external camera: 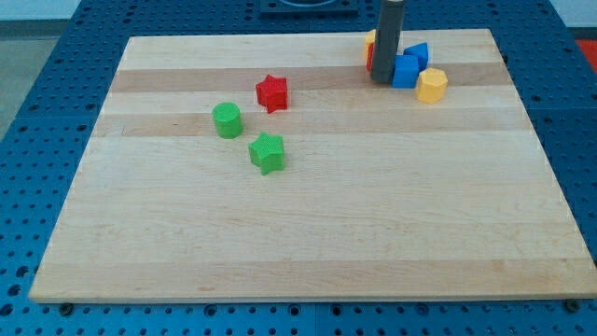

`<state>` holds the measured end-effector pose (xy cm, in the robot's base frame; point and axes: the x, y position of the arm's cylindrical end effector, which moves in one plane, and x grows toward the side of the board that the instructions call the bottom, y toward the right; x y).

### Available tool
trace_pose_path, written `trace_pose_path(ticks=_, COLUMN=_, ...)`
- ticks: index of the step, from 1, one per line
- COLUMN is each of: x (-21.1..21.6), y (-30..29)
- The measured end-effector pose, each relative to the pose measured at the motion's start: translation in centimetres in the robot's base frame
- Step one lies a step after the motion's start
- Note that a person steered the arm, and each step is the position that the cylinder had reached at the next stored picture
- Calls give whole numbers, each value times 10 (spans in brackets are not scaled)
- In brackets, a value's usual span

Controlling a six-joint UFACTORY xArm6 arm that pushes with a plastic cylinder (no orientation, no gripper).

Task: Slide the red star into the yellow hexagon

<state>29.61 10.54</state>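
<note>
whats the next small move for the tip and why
Probably bring my tip across toward the view's left, to the far left side of the red star. The tip now sits among the blue blocks, right beside the blue cube, so it is on the wrong side to push the star rightward.

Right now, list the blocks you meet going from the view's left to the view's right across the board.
Green cylinder → green star → red star → my tip in the cluster → blue blocks → yellow hexagon. The yellow and red pieces behind the rod overlap it, so I leave them out.
</note>
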Motion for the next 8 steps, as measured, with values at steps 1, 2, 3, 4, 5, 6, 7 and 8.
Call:
trace_pose_path(ticks=1, x=5, y=-20)
trace_pose_path(ticks=2, x=22, y=-54)
trace_pose_path(ticks=3, x=44, y=-84)
trace_pose_path(ticks=4, x=77, y=-115)
trace_pose_path(ticks=5, x=102, y=-143)
trace_pose_path(ticks=6, x=108, y=-174)
trace_pose_path(ticks=7, x=64, y=-197)
trace_pose_path(ticks=8, x=36, y=-200)
